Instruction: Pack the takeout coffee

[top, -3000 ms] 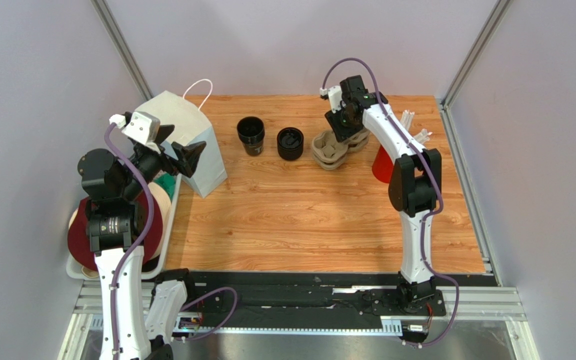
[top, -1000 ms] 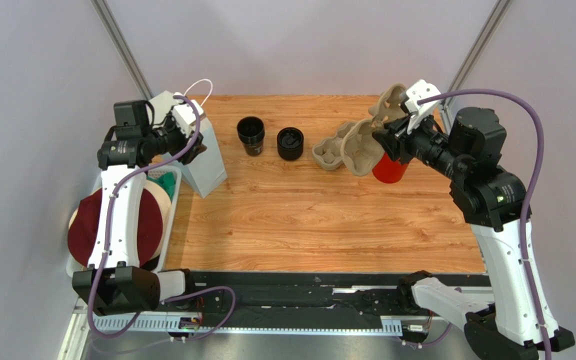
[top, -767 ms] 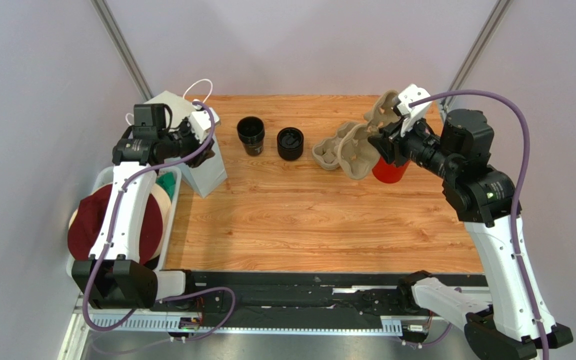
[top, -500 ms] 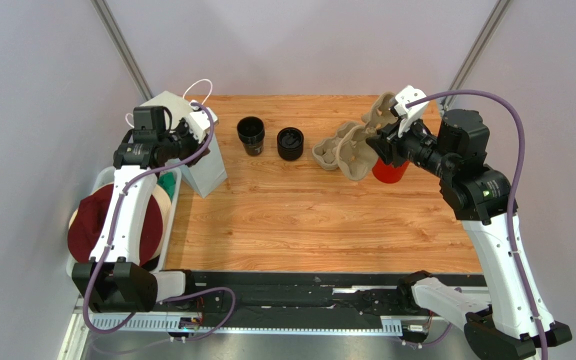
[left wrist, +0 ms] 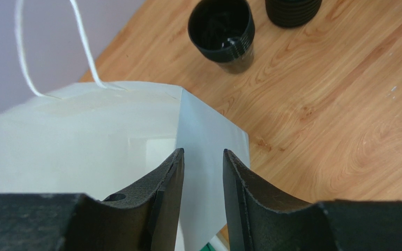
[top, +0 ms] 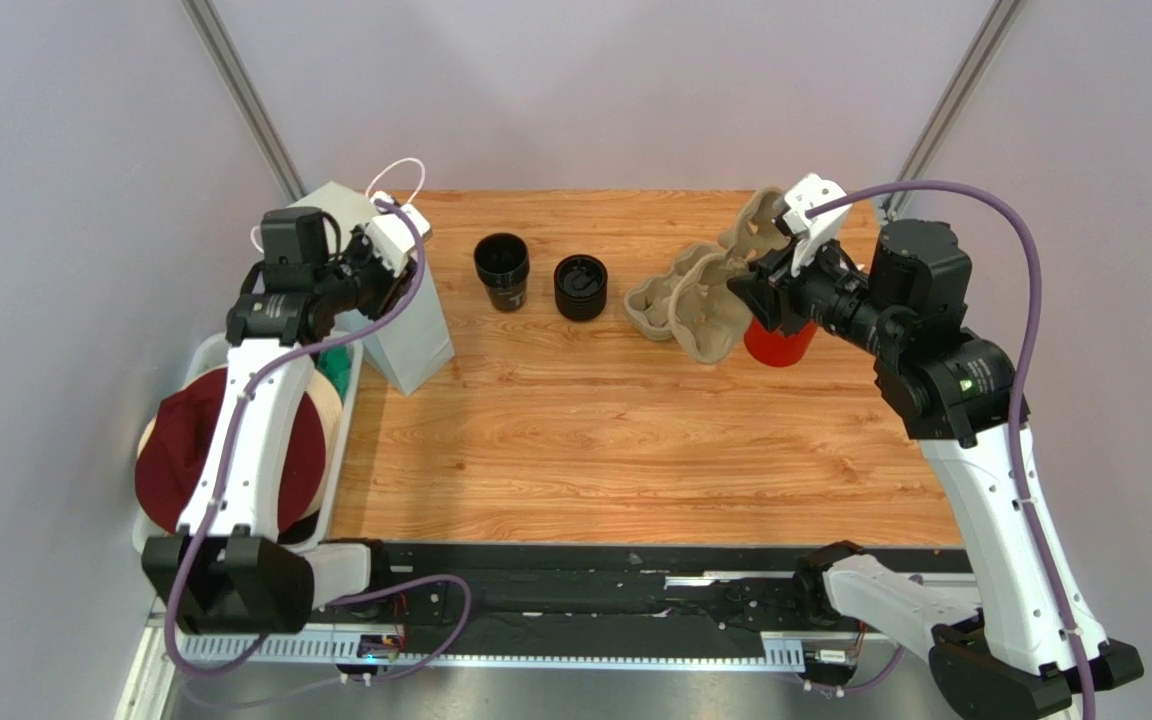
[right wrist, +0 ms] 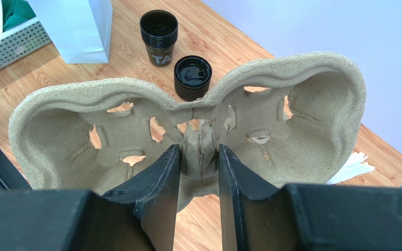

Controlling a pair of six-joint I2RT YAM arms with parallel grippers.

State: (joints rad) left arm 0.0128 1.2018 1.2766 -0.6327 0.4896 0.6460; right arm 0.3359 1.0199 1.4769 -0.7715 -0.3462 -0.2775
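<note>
The takeout coffee is out of view. A white paper bag (top: 409, 323) (left wrist: 82, 136) stands at the table's left edge. My left gripper (top: 394, 255) (left wrist: 203, 152) hovers over the bag's top corner. Its jaws stand apart, with only the bag's side panel showing between them. My right gripper (top: 760, 285) (right wrist: 198, 149) is shut on the middle rib of a brown pulp cup carrier (top: 717, 308) (right wrist: 271, 120). The carrier hangs tilted above the table's far right. An open taller black cup (top: 501, 270) (right wrist: 158, 31) and a short stack of black lids (top: 579, 285) (right wrist: 191, 77) stand between bag and carrier.
Another pulp carrier (top: 654, 308) lies on the wood under the held one. A red cup (top: 781, 345) stands to the right of it, and white paper-wrapped sticks stand in the cup. A white basket (top: 330, 480) with a maroon disc and green cloth sits off the table's left edge. Grey walls close three sides.
My left gripper has come over the bag's top and its jaws have narrowed. My right gripper lifted the carrier off the table and has drifted slightly left with it.
</note>
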